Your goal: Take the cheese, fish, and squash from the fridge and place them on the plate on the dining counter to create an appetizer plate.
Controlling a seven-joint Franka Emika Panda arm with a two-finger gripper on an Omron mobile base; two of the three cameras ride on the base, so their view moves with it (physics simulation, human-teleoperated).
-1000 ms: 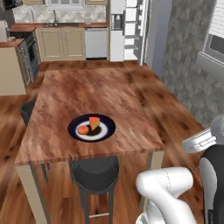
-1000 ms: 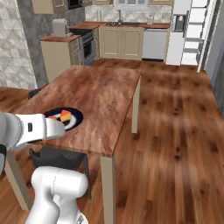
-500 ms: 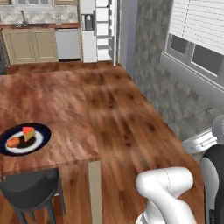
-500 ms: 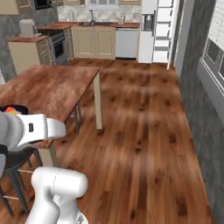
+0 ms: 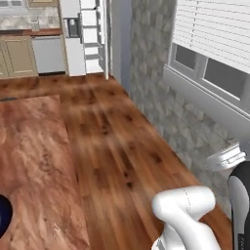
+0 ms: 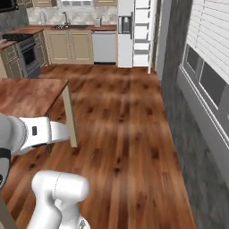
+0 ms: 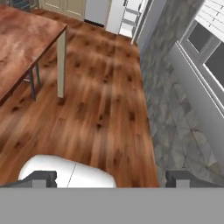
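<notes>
The fridge (image 5: 73, 49) stands at the far end of the room with white shelves showing beside its dark dispenser panel; it is also in the right base view (image 6: 126, 44). The dining counter (image 5: 29, 161) fills the left side, and a navy sliver of the plate (image 5: 2, 217) shows at the left edge. The cheese, fish and squash are out of view. In the hand view my gripper (image 7: 111, 178) is open, its fingertips (image 7: 41, 177) wide apart with nothing between them, pointing down over the wood floor beside the dining counter (image 7: 22, 39).
A grey stone wall (image 5: 161, 83) with a blinded window (image 5: 215, 44) runs along the right. Beige cabinets (image 6: 71, 44), a dishwasher (image 6: 103, 47) and a stove (image 6: 22, 56) line the back. Open wood floor (image 6: 125, 129) stretches between the counter and the fridge.
The base has turned to the right, so the whole scene has slid left. The plate with its food has passed almost out of the left edge, and the stone wall and window have come in.
</notes>
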